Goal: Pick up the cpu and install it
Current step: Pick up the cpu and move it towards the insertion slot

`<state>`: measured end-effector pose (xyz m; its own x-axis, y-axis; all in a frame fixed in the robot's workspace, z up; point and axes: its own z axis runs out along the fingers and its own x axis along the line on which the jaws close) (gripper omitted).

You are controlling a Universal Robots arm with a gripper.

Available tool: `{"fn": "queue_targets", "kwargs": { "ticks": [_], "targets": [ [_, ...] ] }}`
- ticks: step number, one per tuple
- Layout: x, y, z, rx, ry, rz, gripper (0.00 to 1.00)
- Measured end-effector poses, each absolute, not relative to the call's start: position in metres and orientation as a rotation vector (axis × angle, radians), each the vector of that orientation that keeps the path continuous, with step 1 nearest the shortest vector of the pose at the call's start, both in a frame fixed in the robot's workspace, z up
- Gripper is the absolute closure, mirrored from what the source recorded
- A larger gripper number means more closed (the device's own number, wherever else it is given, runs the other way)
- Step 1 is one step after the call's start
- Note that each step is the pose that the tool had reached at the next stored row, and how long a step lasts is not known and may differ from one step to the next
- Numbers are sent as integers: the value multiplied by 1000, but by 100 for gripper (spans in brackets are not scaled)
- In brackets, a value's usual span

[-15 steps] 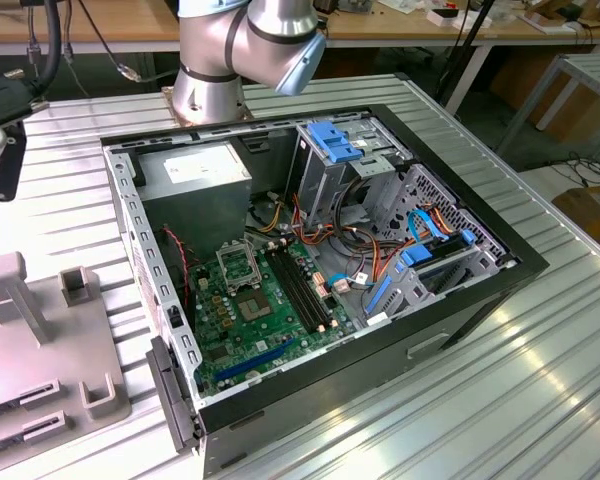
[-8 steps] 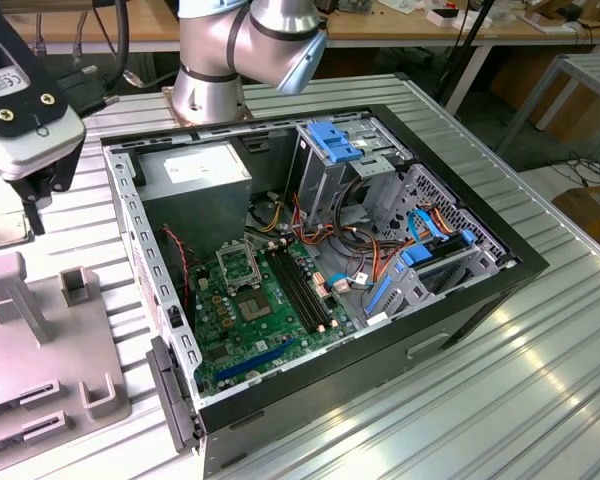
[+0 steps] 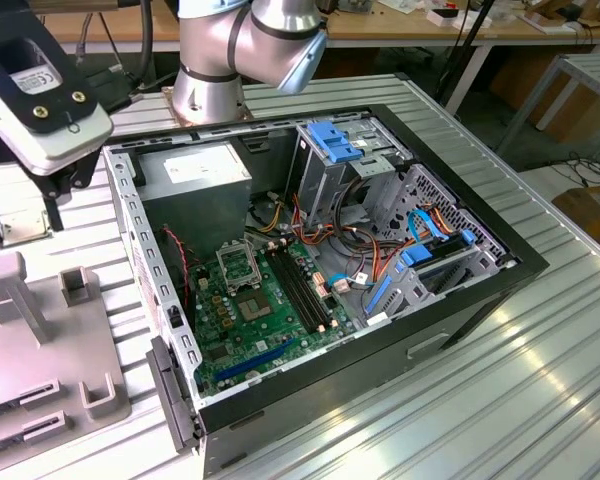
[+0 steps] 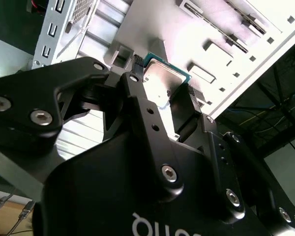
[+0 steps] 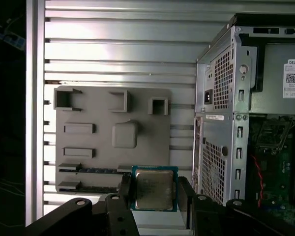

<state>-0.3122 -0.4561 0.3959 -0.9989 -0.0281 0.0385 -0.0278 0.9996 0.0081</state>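
Note:
The cpu [image 5: 154,188] is a small square chip with a dull grey metal top and a green rim. My gripper [image 5: 153,191] is shut on it, one black finger on each side. In the second wrist view the cpu [image 4: 163,77] stands tilted between the fingers [image 4: 137,98]. In the exterior view my gripper [image 3: 22,218] hangs at the far left with the cpu [image 3: 20,228] in it, above the grey parts fixture [image 3: 40,340] and outside the computer case. The green motherboard [image 3: 270,325] lies inside the open case, and its metal socket frame [image 3: 237,263] is raised.
The open computer case [image 3: 480,290] lies on a ribbed metal table [image 3: 540,400], with a drive cage [image 3: 345,150], cables and black memory slots [image 3: 302,290] inside. Its perforated wall [image 5: 216,123] stands beside the grey fixture plate [image 5: 113,132]. The arm's base [image 3: 215,70] rises behind the case.

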Motion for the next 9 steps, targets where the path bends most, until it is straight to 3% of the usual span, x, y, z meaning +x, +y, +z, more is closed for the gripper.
{"fn": "queue_targets", "kwargs": {
  "ticks": [9],
  "targets": [
    [-296, -456, 396, 43, -3103, -11, 53]
  ]
}}
